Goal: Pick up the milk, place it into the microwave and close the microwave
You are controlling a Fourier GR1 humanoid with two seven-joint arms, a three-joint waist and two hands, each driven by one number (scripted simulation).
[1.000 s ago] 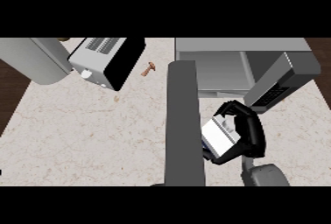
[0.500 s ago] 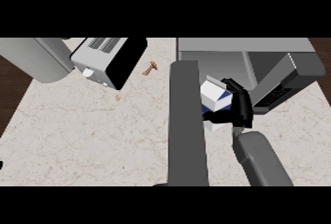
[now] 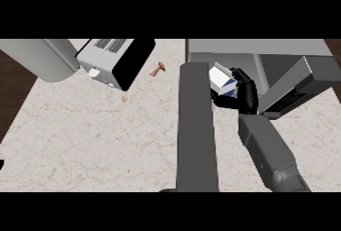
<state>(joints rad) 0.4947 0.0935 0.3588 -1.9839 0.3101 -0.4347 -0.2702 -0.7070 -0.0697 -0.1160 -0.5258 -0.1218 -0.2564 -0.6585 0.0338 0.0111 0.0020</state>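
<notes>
Right now the milk carton (image 3: 221, 80) sits tilted in my right robot hand (image 3: 244, 94), white with a blue patch, its top leaning toward the upper left. My black fingers are curled round its right side and lower end, so only the upper left part of the carton shows. It hangs at the front of the microwave (image 3: 260, 48), just beside the far end of the open microwave door (image 3: 197, 131), which juts toward me as a long grey slab. Whether the carton has crossed into the cavity I cannot tell. My grey right forearm runs down to the lower right from the hand. Left of the door the pale, veined worktop (image 3: 93, 135) carries a small brown scrap (image 3: 158, 69), and beyond it a silver and black toaster (image 3: 118, 61) beside a grey cylinder (image 3: 41, 58). A dark sliver at the left edge may be my left robot hand (image 3: 1, 164); too little shows to tell its state.
</notes>
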